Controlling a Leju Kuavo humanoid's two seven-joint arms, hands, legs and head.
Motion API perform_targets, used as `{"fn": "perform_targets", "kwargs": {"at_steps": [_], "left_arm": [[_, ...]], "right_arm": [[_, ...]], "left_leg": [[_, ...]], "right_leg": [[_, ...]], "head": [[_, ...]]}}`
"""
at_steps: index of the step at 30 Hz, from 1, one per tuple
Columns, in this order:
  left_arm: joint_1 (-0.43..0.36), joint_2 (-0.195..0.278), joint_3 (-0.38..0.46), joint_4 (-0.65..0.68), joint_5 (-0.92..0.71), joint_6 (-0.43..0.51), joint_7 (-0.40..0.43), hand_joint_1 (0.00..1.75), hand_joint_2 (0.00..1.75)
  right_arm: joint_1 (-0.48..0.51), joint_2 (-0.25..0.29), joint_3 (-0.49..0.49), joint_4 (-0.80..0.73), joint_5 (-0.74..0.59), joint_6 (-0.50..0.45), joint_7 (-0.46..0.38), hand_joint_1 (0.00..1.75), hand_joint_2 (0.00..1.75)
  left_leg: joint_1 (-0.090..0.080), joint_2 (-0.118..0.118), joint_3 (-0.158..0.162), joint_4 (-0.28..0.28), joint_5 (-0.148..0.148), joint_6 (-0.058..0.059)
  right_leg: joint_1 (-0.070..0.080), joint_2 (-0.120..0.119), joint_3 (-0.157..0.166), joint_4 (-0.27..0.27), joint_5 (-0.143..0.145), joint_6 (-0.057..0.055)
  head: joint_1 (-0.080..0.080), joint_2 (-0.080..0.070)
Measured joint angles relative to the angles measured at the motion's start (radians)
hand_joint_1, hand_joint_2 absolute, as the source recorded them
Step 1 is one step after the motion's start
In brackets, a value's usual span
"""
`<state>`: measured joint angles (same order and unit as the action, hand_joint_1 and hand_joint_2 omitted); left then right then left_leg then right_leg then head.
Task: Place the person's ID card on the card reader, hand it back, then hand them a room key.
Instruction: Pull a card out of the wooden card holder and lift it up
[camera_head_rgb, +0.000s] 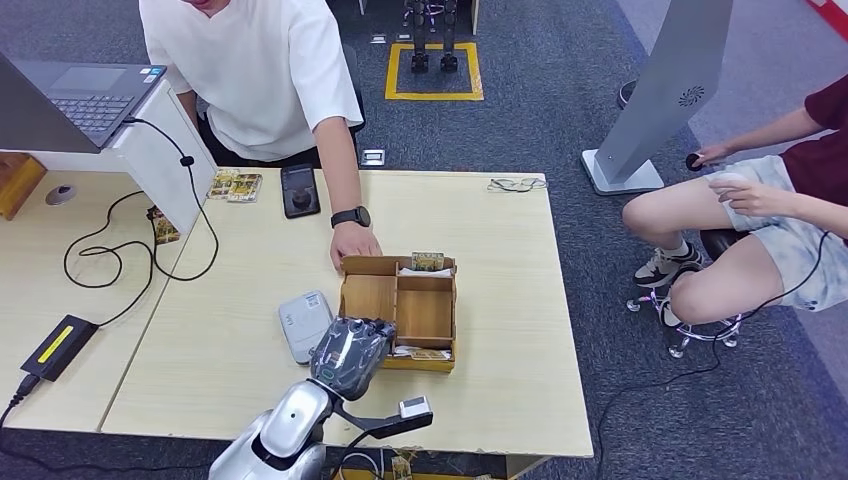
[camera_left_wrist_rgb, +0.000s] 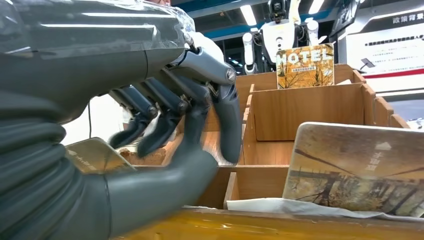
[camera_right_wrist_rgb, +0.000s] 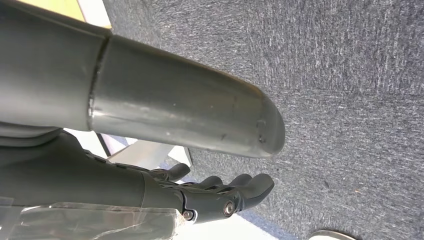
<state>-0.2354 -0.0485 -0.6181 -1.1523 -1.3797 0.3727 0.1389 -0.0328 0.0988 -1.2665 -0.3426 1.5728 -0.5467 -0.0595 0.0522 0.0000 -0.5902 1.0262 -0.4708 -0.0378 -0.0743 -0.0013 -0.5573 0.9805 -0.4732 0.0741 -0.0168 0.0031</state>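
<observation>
Wooden and split into little boxes, the tray sits in the middle of the pale table, where both the robot and the person can reach it. From the head view, the robot's left hand hovers at the near left corner of the tray, just beside the small white card reader. The person's hand rests on the table at the far edge of the tray, maybe waiting for something. A hotel key card stands up in the far box, so it is easy to pick. Another card lies at the near edge of the tray. I cannot tell from here which card is the ID card. In the left wrist view, the left hand has its fingers curled down over the tray, and I cannot tell if it holds anything. A picture card leans close by in the near box, and the card that says HOTEL stands at the back. In the right wrist view, the right hand hangs down over the grey carpet, holding nothing, fingers loose and a little apart, because it has no job right now.
</observation>
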Motion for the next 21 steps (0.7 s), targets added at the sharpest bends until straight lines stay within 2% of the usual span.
{"fn": "perform_targets", "kwargs": {"at_steps": [14,21], "left_arm": [[0.006,-0.004,0.003,-0.017,0.008,0.073,-0.021,0.0,1.75],[0.018,-0.007,0.018,-0.024,0.029,0.153,-0.047,0.0,1.75]], "right_arm": [[0.001,0.0,0.0,0.0,0.0,0.0,0.0,0.0,0.0],[0.005,0.0,0.0,0.0,0.0,-0.002,-0.004,0.0,0.0]], "left_leg": [[0.0,0.0,0.0,0.0,0.0,0.0],[0.0,0.0,0.0,0.0,0.0,0.0]], "right_leg": [[0.0,0.0,0.0,0.0,0.0,0.0],[0.0,0.0,0.0,0.0,0.0,0.0]], "head": [[0.0,0.0],[0.0,0.0]]}}
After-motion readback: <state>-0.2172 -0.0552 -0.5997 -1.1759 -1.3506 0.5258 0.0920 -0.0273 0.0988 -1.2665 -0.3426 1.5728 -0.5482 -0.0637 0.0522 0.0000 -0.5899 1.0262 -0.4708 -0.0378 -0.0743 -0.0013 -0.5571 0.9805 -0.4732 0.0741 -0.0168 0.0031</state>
